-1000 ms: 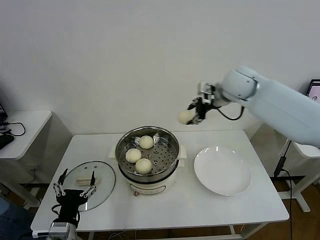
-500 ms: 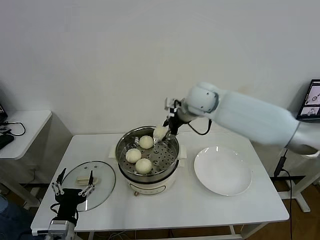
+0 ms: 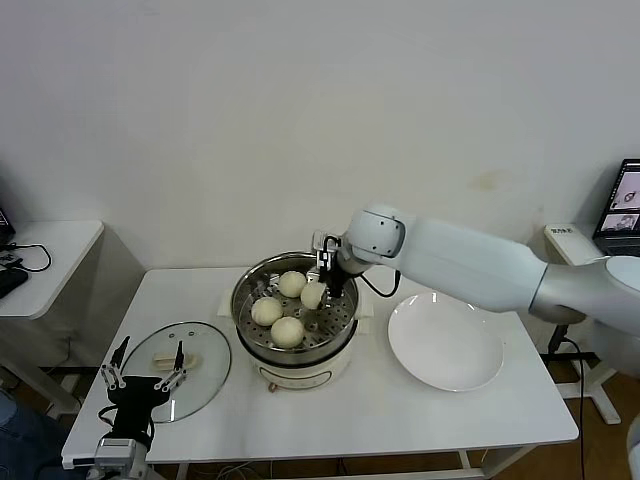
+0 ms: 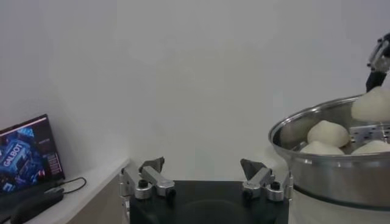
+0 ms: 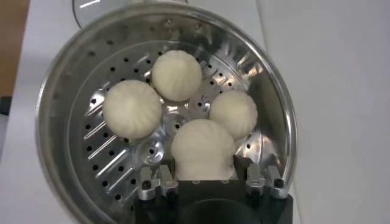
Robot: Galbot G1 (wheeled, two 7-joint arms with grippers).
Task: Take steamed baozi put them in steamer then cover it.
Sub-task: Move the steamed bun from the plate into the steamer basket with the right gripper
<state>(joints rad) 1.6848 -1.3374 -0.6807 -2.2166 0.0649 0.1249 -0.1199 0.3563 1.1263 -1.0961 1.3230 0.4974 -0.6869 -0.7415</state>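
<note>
Right wrist view, right claw (image 5: 204, 179) clamping baozi (image 5: 203, 148) inside steamer (image 5: 67, 97)

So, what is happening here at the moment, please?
The right gripper is holding the fourth baozi inside the steamer, just over the perforated tray, beside the three baozi already lying there. It has not let go yet. The white plate to the right has nothing on it. The glass cover lies on the table left of the steamer, and the left gripper hangs open next to it.
</note>
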